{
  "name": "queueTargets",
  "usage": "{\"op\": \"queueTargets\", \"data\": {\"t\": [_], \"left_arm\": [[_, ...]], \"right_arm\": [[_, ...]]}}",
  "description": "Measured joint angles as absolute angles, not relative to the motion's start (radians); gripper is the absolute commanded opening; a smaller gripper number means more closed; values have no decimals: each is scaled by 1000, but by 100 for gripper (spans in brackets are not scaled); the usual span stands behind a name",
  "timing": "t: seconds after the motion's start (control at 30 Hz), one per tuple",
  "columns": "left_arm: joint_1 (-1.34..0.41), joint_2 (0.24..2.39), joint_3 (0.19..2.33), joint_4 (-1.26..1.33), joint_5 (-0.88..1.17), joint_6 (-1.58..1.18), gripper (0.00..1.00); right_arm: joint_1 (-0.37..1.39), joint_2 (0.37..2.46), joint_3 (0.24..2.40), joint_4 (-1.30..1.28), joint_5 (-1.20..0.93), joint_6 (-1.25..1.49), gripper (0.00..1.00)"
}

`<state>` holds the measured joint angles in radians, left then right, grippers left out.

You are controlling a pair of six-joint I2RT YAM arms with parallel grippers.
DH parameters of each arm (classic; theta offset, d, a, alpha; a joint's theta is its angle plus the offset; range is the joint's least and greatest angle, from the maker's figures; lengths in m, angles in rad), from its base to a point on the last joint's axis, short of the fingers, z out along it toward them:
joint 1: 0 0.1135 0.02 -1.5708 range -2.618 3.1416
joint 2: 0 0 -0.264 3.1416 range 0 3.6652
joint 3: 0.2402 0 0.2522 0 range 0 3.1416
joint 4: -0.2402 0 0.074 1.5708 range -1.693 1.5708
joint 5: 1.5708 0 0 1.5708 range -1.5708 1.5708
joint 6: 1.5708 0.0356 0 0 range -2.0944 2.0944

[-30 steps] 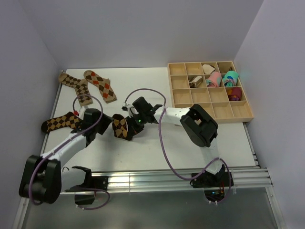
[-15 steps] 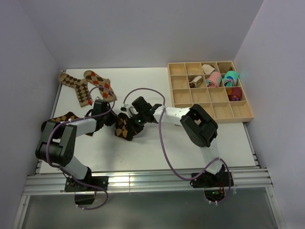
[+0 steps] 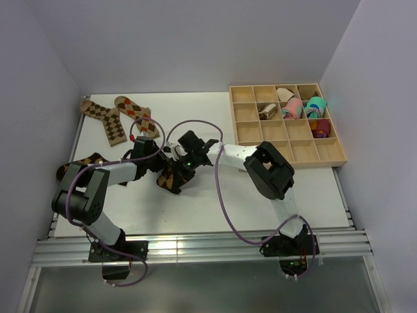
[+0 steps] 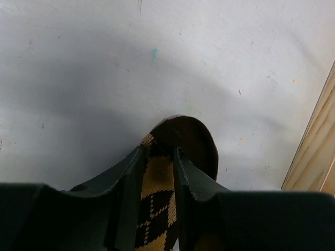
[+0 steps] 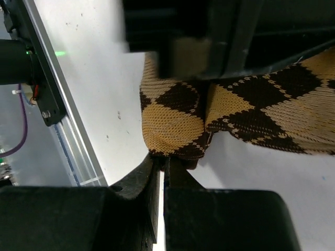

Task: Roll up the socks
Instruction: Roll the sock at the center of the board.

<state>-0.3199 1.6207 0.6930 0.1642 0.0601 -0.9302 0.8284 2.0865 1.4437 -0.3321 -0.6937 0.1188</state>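
Note:
A tan-and-brown argyle sock [image 3: 171,178] lies folded mid-table between both grippers. My left gripper [image 3: 161,165] comes at it from the left. In the left wrist view it [image 4: 158,152] is partly open around a band of the sock [image 4: 156,184], whose dark toe [image 4: 191,137] sticks out past the fingertips. My right gripper [image 3: 183,163] comes in from the right. In its wrist view it [image 5: 163,160] is shut, pinching the dark edge of the sock's fold [image 5: 172,124]. Two more argyle socks [image 3: 104,118] [image 3: 138,116] lie flat at the back left, and another [image 3: 79,167] at the left edge.
A wooden compartment tray [image 3: 287,151] stands at the back right, holding pink and teal rolled bundles [image 3: 303,107] and a small brown-cream bundle [image 3: 266,112]. A metal rail [image 5: 57,125] runs along the table's near edge. The left arm's body [image 5: 225,31] fills the top of the right wrist view.
My left arm has swung right from beside the left-edge sock to the middle sock, and its jaws have partly closed around it. The right gripper has stayed shut on the fold.

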Motion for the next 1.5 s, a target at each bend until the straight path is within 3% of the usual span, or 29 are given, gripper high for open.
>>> {"op": "queueTargets", "data": {"t": [0.2, 0.33, 0.63, 1.03, 1.2, 1.5], "left_arm": [[-321, 1621, 692, 168, 60, -924, 36], [-321, 1621, 692, 174, 64, -920, 42], [-323, 1589, 692, 167, 74, -923, 72], [-323, 1296, 693, -121, -94, -991, 94], [-323, 1165, 667, -215, -128, -1056, 94], [-394, 1032, 432, -260, -101, -1244, 89]], "right_arm": [[802, 2152, 1447, -329, -768, 165, 0], [787, 2163, 1448, -329, -804, 175, 0], [780, 2182, 1470, -347, -832, 193, 0], [779, 2183, 1488, -366, -803, 212, 0], [779, 2183, 1493, -373, -797, 212, 0], [779, 2183, 1498, -381, -791, 213, 0]]}}
